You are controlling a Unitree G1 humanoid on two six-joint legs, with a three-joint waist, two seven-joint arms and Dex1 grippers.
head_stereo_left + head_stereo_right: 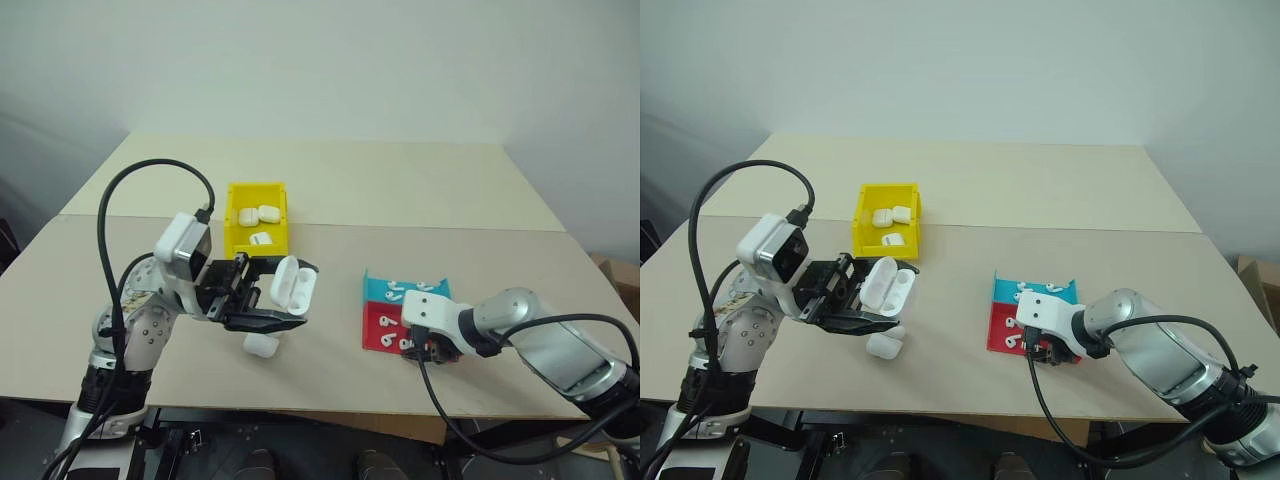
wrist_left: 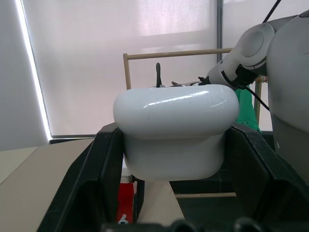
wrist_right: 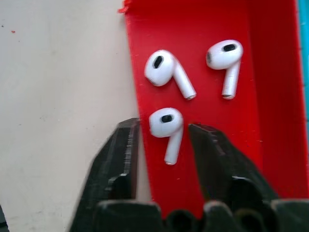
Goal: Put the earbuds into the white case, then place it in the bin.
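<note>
Earbud [image 3: 167, 126] lies on the red tray [image 3: 270, 121] between the right gripper [image 3: 164, 133]'s parted fingers: tiny, glossy, slippery (pinch the bulb, not the stem). Left gripper [image 1: 262, 296] clamps the open white case [image 1: 293, 285] above the table.

On the pale beige table [image 1: 420, 190], the left gripper [image 1: 268, 300] is clamped on a small glossy white rounded case [image 1: 293, 286] whose lid stands flipped up, held above the table near its front edge, and a second identical white case [image 1: 262, 345] lies on the table just below it. Behind them, toward the middle of the table, a small bright yellow rectangular plastic bin [image 1: 236, 230] holds three more white cases. Toward the front right, the right gripper [image 1: 432, 350] is lowered onto the front of a red tray [image 1: 375, 330] with tiny white earbuds [image 1: 387, 324] in it, directly in front of a blue tray [image 1: 378, 289] with more earbuds.
</note>
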